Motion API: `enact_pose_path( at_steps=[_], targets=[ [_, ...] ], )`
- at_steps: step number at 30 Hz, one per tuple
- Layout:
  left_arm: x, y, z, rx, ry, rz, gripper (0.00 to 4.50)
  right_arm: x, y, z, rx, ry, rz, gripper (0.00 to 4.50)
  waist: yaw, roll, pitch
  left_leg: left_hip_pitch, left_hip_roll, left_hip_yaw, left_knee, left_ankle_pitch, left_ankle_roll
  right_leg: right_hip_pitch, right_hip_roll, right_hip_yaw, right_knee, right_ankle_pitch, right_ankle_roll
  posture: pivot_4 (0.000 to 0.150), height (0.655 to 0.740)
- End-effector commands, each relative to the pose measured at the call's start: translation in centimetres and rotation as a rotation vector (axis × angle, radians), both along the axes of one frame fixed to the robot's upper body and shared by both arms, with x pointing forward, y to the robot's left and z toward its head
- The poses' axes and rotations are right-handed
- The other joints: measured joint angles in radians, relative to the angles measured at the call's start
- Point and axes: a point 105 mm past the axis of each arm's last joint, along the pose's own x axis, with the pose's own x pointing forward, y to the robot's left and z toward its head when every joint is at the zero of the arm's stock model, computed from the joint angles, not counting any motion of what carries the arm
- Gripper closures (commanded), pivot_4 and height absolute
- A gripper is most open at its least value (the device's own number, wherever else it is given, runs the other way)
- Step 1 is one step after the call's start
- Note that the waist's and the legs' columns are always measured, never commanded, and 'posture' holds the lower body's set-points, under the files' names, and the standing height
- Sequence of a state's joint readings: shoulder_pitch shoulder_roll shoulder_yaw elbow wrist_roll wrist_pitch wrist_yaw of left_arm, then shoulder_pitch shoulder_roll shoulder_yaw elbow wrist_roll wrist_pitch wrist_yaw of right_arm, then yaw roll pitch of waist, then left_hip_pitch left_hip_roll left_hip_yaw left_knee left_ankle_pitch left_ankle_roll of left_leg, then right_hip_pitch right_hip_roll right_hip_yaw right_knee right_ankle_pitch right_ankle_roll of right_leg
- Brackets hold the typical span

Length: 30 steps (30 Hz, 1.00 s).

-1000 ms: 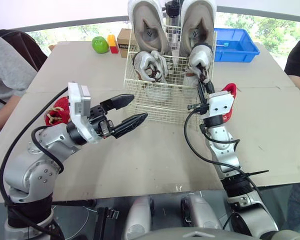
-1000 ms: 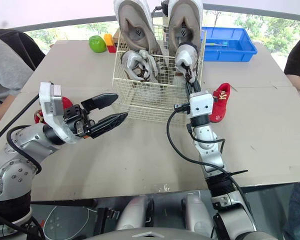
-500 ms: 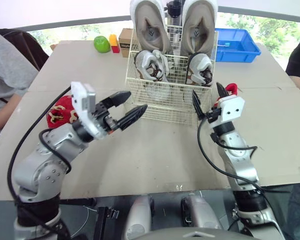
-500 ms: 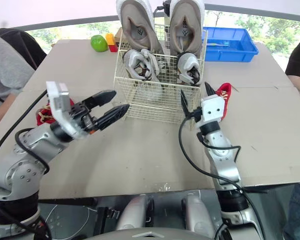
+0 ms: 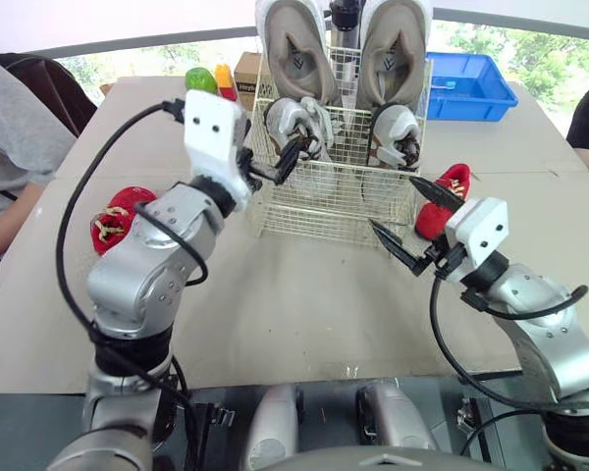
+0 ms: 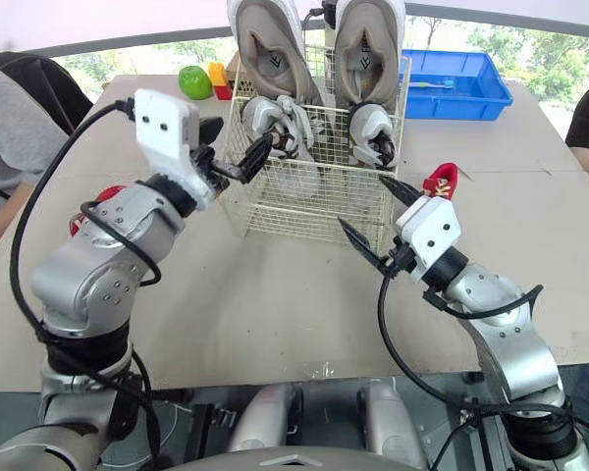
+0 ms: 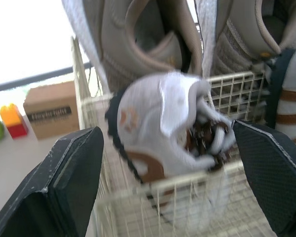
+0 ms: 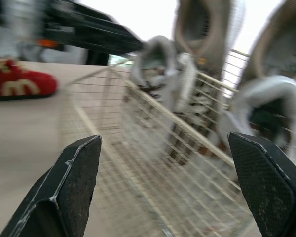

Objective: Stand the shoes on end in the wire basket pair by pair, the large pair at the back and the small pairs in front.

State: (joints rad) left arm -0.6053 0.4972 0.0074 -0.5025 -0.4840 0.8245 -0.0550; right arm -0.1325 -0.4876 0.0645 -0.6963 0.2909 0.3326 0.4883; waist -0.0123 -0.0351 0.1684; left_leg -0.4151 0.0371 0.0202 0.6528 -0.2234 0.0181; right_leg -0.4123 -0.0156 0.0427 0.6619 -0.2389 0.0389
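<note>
1. The right gripper (image 5: 391,202) is held nearest, just in front of the front right corner of the wire basket (image 5: 324,211). Its fingers are spread wide and nothing is gripped, so it is judged free for a pick
2. Two shoes are left on the table: one red shoe (image 5: 442,190) lies just beside that gripper, and the other red shoe (image 5: 114,216) lies well apart on the left. As a small pair, they are judged to belong in the front row
3. The left gripper (image 6: 245,131) is raised at the basket's left front corner, fingers wide apart and empty
4. The silver pair (image 5: 296,126) is stood on end inside, leaving front space
5. The large pair (image 5: 294,44) is set upright at the back, where its height blocks nothing
6. The blue bin (image 5: 471,86) is left aside
</note>
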Motion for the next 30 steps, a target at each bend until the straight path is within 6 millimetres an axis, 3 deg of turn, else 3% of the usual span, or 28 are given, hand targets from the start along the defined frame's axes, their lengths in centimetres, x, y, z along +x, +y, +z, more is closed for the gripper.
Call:
enact_pose_path(
  at_steps=[1,3,6,14,15,22,30],
  targets=[
    [1.0,0.0,0.3,0.047,-0.039,0.067,0.00,-0.8,-0.4,1.2,-0.005,-0.044,0.008,0.58,-0.001,0.000,0.000,0.000,0.000,0.000,0.000,0.000,0.000,0.000,0.000,0.000,0.000,0.000,0.000,0.150,0.7400],
    [1.7,-0.1,-0.4,0.072,-0.026,0.080,0.00,-0.8,-0.6,1.3,-0.012,-0.047,-0.002,0.58,-0.001,0.000,0.000,0.000,0.000,0.000,0.000,0.000,0.000,0.000,0.000,0.000,0.000,0.000,0.000,0.150,0.7400],
    [2.4,-0.1,-0.6,0.108,-0.054,0.083,0.81,-0.7,-0.7,1.5,-0.008,-0.055,-0.019,0.53,-0.001,0.000,0.000,0.000,0.000,0.001,0.000,0.000,0.000,0.000,0.000,0.000,0.000,0.000,0.000,0.150,0.7400],
    [2.0,-0.1,1.1,0.118,-0.225,0.016,4.23,-0.7,-0.9,1.3,0.006,-0.053,-0.052,0.53,0.003,0.000,0.000,-0.001,0.000,0.002,0.000,0.000,0.000,0.000,-0.001,-0.001,0.000,0.000,0.000,0.150,0.7400],
    [1.9,0.0,1.2,0.123,-0.240,0.008,4.38,-0.7,-0.9,1.3,0.007,-0.052,-0.053,0.53,0.003,0.000,0.000,-0.001,0.000,0.002,0.000,0.000,0.000,0.000,-0.001,0.000,-0.001,0.000,0.000,0.150,0.7400],
    [2.2,0.5,2.4,0.219,-0.336,-0.103,4.38,-0.7,-0.6,0.9,0.023,-0.039,-0.043,0.53,0.002,0.000,0.001,-0.002,0.000,0.002,0.000,0.000,0.000,-0.001,0.000,-0.001,-0.001,0.000,0.000,0.150,0.7400],
    [1.9,0.1,2.4,0.426,-0.422,-0.303,4.38,-0.5,-0.6,0.6,0.024,-0.030,-0.041,0.53,0.002,0.000,0.001,-0.003,0.000,0.003,0.000,0.000,0.000,-0.001,0.000,-0.002,-0.002,0.000,0.000,0.150,0.7400]
  ],
)
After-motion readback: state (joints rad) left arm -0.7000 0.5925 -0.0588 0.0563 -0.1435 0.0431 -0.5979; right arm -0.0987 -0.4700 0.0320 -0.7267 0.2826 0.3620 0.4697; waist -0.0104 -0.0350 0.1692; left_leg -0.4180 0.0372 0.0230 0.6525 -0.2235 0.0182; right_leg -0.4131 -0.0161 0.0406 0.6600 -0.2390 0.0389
